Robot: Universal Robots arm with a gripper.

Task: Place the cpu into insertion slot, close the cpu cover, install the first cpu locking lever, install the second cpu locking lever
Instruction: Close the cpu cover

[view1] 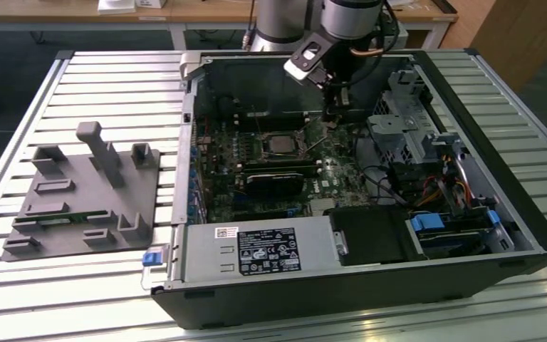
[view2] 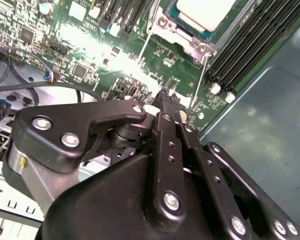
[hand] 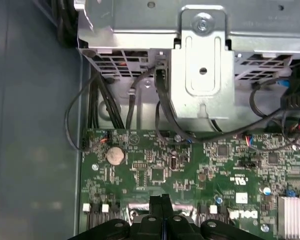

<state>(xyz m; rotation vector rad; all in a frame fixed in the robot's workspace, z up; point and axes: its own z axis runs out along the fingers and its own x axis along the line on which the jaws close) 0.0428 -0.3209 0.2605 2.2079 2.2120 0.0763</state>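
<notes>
The cpu (view2: 202,11) shows its pale face in the insertion slot (view1: 278,144) on the green board. The silvery cpu cover (view2: 189,44) lies down around it. Two thin wire locking levers stick out from the socket's corners, one (view2: 196,82) reaching toward my fingertips and the other (view2: 146,42) farther off. My gripper (view2: 166,97) hangs low over the board just beside the socket, at the end of the nearer lever. Its black fingers are pressed together with nothing seen between them. In the exterior view the gripper (view1: 333,117) stands to the socket's right. The first wrist view shows the fingertips (hand: 161,200) meeting over the board.
The open computer case (view1: 501,235) lies on a slatted table. A metal drive cage (hand: 202,60) with loose black cables stands close ahead of the gripper. A coin battery (hand: 115,155) and memory slots (view2: 250,45) sit nearby. A grey fixture (view1: 83,192) lies at the exterior view's left.
</notes>
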